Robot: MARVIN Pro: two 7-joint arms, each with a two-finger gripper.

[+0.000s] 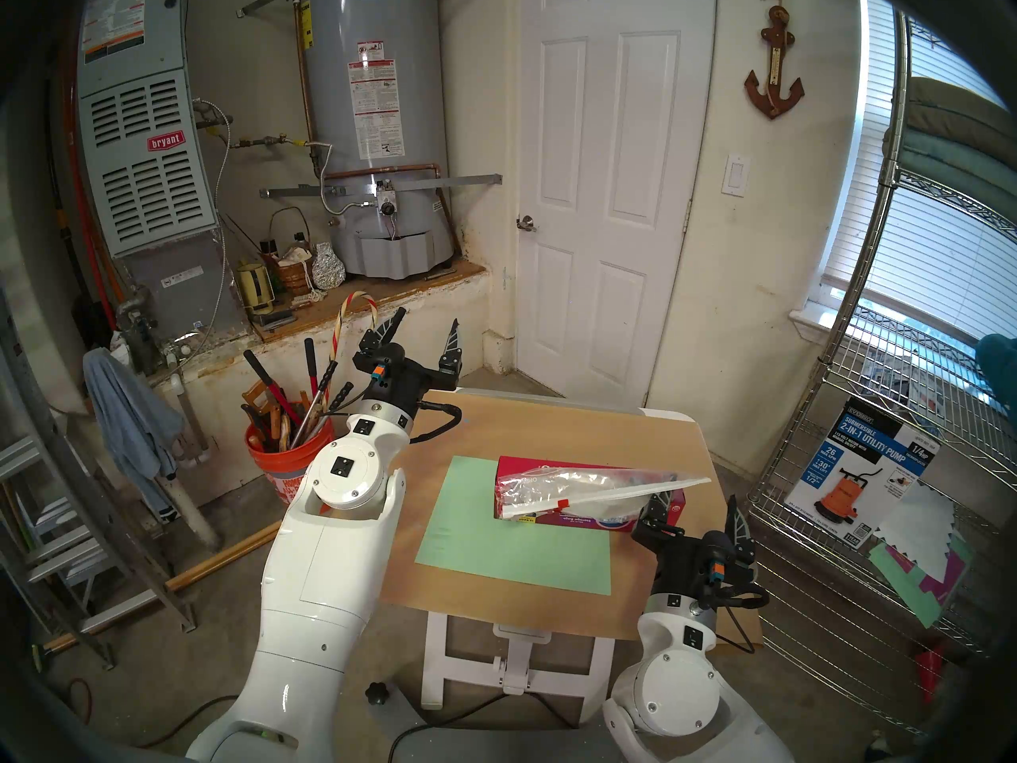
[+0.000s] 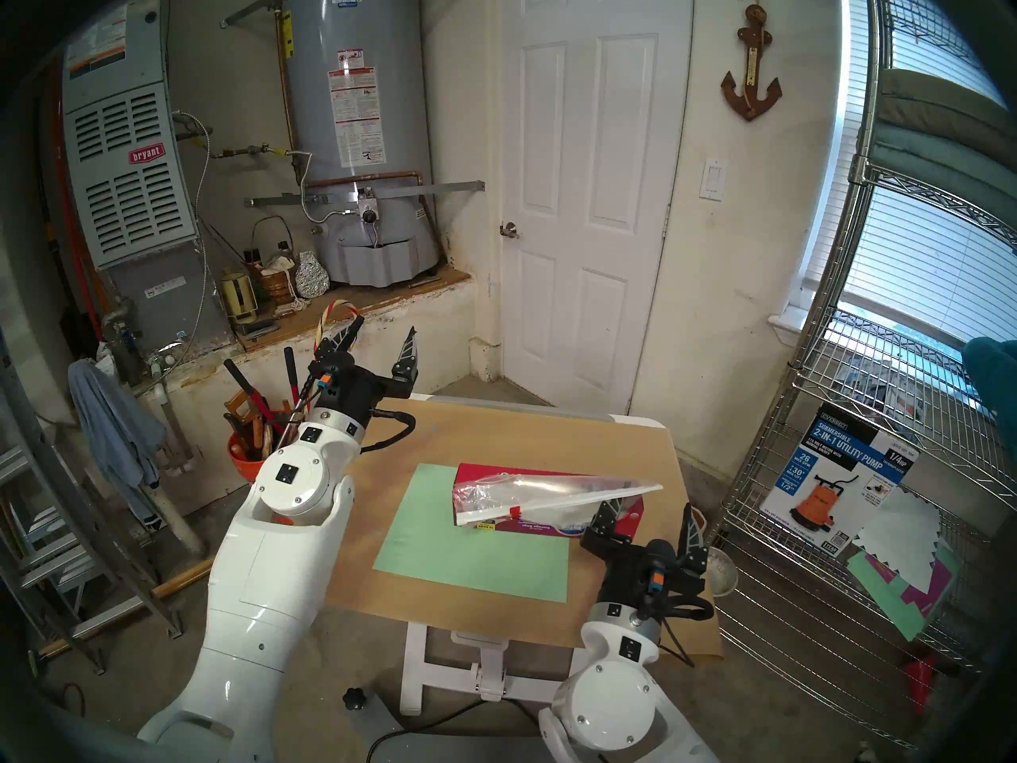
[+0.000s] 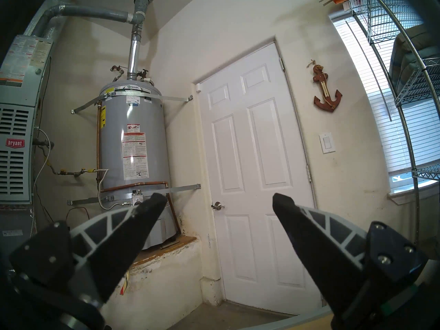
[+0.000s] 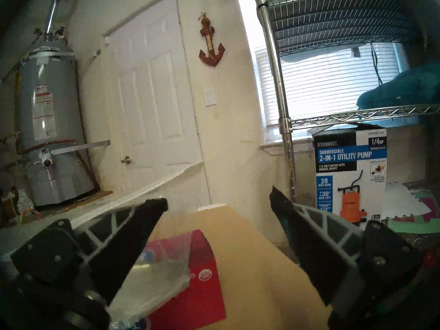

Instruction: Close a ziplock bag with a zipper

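The clear ziplock bag [image 1: 578,481] [image 2: 528,489] lies crumpled on top of a long red cardboard box [image 1: 594,519] on the table. Its zipper [image 1: 633,492] [image 2: 583,500] is a white strip along the near edge, rising toward the right, with the red slider [image 1: 561,504] [image 2: 514,511] near the left end. My right gripper [image 1: 696,500] [image 2: 649,506] [image 4: 217,197] is open at the bag's right end and holds nothing; its left finger stands just under the strip's tip. My left gripper [image 1: 429,317] [image 2: 385,324] [image 3: 219,199] is open and empty, raised over the table's far left corner.
A green mat [image 1: 512,536] lies on the tan tabletop [image 1: 633,596] under the box's left end. An orange bucket of tools [image 1: 286,459] stands left of the table. A wire shelf [image 1: 880,470] with a pump box [image 1: 858,481] stands close on the right.
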